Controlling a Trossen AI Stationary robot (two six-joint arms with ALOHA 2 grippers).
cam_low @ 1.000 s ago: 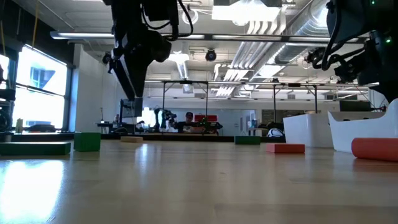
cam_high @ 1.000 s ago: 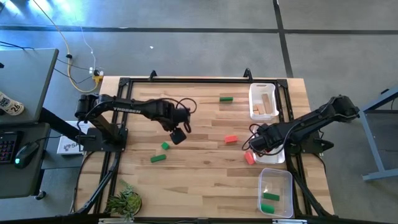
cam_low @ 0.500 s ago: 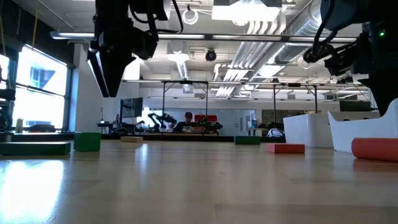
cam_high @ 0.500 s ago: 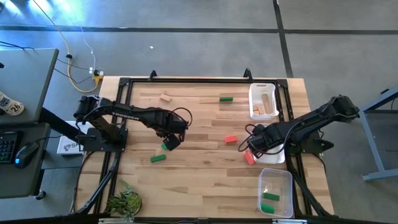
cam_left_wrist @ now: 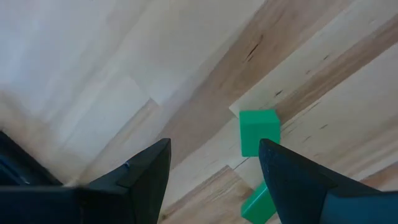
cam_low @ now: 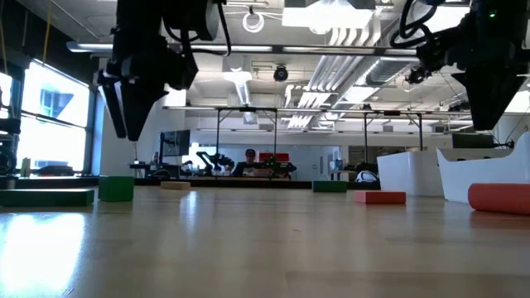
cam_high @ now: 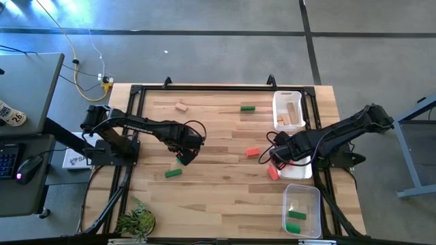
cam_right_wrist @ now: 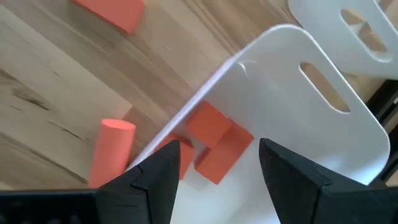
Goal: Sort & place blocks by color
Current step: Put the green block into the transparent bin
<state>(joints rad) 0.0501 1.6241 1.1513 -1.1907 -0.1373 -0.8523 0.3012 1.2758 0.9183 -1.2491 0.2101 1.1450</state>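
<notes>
Blocks lie scattered over the wooden surface (cam_high: 218,190) and in three trays: loose on the wood are three green ones, a cube (cam_high: 180,160) under the left arm, a bar (cam_high: 173,173) just beside it and another bar (cam_high: 248,107) near the far edge, plus one tan block (cam_high: 181,106) at the far side, one red bar (cam_high: 253,152) in the middle and one red cylinder (cam_high: 273,172) lying against the edge of the middle white tray (cam_right_wrist: 323,124). In the right wrist view that tray holds at least two red blocks (cam_right_wrist: 214,134), though part of its floor is hidden by the wall. The far white tray (cam_high: 289,109) holds tan pieces (cam_high: 292,113), whose count I cannot make out, and the near clear tray (cam_high: 302,209) holds two green blocks (cam_high: 294,220). Left claw (cam_left_wrist: 211,180) hangs above the green cube, its two fingers spread wide and touching nothing. Right claw (cam_right_wrist: 214,177) hangs over the rim of the middle tray, fingers parted and empty, with the red blocks below and between them
</notes>
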